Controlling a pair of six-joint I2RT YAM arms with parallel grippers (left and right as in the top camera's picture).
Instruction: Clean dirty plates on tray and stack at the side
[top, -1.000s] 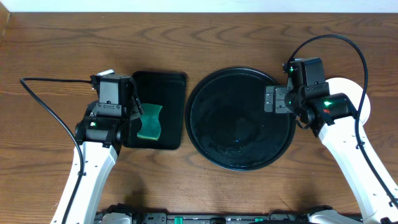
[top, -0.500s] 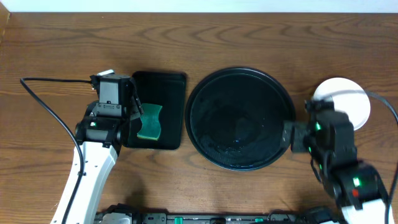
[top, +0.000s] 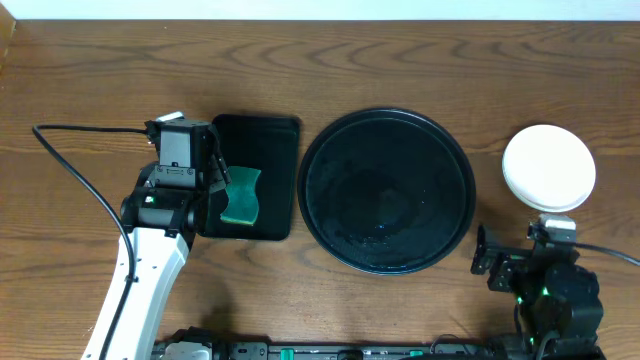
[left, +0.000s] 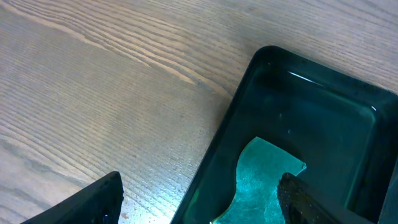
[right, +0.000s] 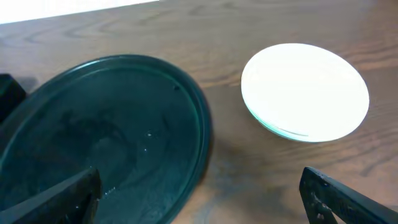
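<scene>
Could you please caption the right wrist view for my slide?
Open right gripper facing the empty black tray and the stacked white plates.

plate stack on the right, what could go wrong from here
The open right gripper sits close to the plate stack; a careless swing up could knock it. In the right wrist view a lower plate's edge peeks out, so the stack may be off-centre and slide. The open left gripper hangs over the sponge near the small tray's rim; lowering could catch it.
</scene>
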